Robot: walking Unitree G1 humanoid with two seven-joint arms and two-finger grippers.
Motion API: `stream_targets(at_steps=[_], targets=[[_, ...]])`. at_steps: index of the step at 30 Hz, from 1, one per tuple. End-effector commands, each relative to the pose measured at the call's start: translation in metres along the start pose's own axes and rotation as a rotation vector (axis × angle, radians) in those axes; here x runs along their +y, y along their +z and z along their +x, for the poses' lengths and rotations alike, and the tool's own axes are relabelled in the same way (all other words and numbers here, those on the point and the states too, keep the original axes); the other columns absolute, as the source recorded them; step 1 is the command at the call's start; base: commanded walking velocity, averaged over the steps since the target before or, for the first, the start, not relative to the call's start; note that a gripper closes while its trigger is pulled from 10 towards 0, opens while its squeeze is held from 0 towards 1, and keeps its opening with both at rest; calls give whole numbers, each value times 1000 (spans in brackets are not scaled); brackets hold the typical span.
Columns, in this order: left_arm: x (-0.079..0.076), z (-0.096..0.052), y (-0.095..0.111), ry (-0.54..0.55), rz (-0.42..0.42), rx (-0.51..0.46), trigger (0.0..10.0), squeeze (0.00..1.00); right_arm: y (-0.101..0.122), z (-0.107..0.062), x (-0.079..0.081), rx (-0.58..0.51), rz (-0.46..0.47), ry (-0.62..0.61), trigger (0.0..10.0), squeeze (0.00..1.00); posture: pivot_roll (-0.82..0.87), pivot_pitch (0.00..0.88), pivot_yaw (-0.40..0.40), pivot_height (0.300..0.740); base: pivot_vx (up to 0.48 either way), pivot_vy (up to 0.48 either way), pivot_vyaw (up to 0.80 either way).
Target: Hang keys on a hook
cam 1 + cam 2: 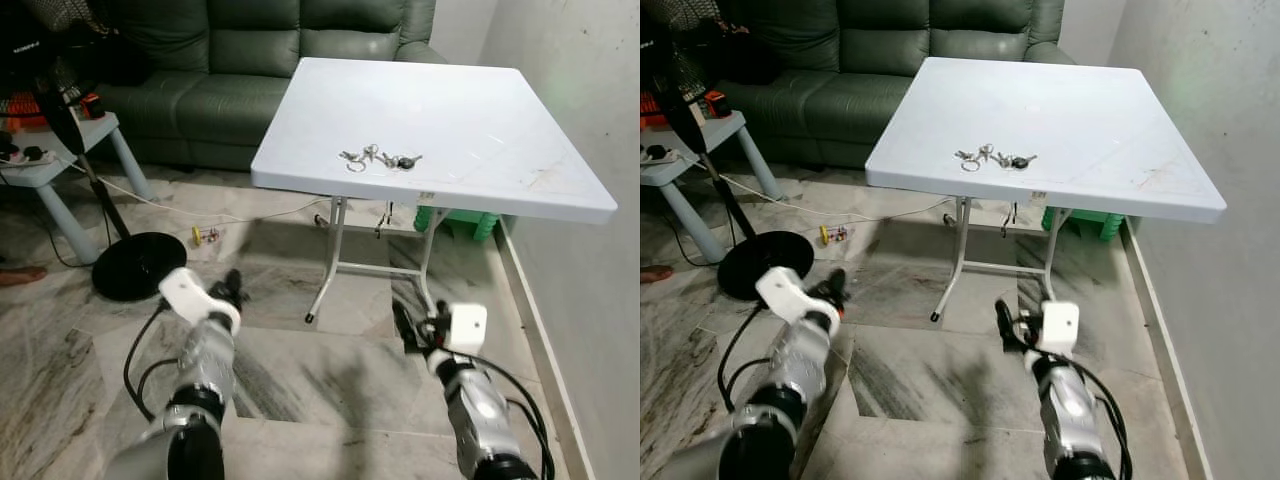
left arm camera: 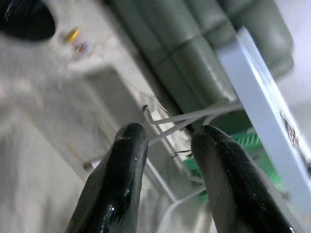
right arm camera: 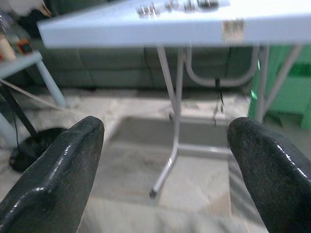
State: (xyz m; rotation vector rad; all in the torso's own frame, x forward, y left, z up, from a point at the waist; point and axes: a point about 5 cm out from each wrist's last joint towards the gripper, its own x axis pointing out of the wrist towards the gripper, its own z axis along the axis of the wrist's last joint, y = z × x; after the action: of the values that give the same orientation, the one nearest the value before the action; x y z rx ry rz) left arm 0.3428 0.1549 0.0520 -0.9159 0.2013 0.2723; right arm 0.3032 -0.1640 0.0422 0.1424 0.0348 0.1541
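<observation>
A bunch of metal keys (image 1: 378,158) on rings lies on the white folding table (image 1: 480,110), near its front edge. Both my arms are held high over the marble floor, well short of the table and about level with its top. My left gripper (image 1: 232,285) points toward the table's legs, its two black fingers (image 2: 127,170) a little apart with nothing between them. My right gripper (image 1: 403,325) stands wide open and empty. The keys (image 3: 180,6) also appear on the table's top edge in the right wrist view.
A green sofa (image 1: 230,70) stands behind the table. At the left are a standing fan with a round black base (image 1: 138,265) and a small pale side table (image 1: 60,160). A wall (image 1: 590,300) runs along the right. A green stool (image 1: 462,222) sits under the table.
</observation>
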Motion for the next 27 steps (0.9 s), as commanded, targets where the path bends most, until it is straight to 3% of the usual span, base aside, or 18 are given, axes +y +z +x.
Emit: stream_targets(at_steps=[1,2,3,4,5,6,9,11,12,17,20,25,27], targets=[[-1,-4,-20,87,79,74,10000,0,-1,0,1,7,24,-4,10000,0,158,0,-39,740,0,0,0],[-1,-4,-20,87,79,74,10000,0,-1,0,1,7,24,-4,10000,0,158,0,-39,740,0,0,0],[-10,-4,-25,78,260,93,10000,0,-2,0,1,12,20,-3,10000,0,159,0,-42,740,0,0,0],[-10,-4,-25,78,260,93,10000,0,-2,0,1,12,20,-3,10000,0,159,0,-42,740,0,0,0],[-27,-3,-26,5,487,74,10000,0,-2,-1,1,12,12,0,10000,0,152,0,-42,740,0,0,0],[-36,-2,-26,-52,584,51,10000,0,-2,-2,1,10,10,1,10000,0,152,0,-42,740,0,0,0],[-52,-4,-22,-219,721,-14,10000,0,1,-3,0,-8,8,-2,10000,0,142,0,-35,740,0,0,0],[-57,-10,-16,-401,758,-52,10000,0,10,-4,-4,-57,-9,-6,10000,0,134,0,-29,740,0,0,0],[-52,-14,-9,-449,796,-92,10000,0,15,-6,-4,-88,-29,2,10000,0,122,0,-18,740,0,0,0],[-30,-26,5,-481,823,-124,10000,0,27,-15,0,-167,-31,31,10000,0,108,0,-8,740,0,0,0],[-27,-34,8,-506,840,-145,10000,0,32,-21,3,-189,-37,44,10000,0,104,0,-7,740,0,0,0],[-38,-53,12,-573,809,-167,10000,0,45,-33,14,-221,-66,80,10000,0,93,0,-6,740,0,0,0],[-52,-60,15,-608,800,-186,10000,0,58,-35,19,-261,-74,90,10000,0,96,0,-11,740,0,0,0]])
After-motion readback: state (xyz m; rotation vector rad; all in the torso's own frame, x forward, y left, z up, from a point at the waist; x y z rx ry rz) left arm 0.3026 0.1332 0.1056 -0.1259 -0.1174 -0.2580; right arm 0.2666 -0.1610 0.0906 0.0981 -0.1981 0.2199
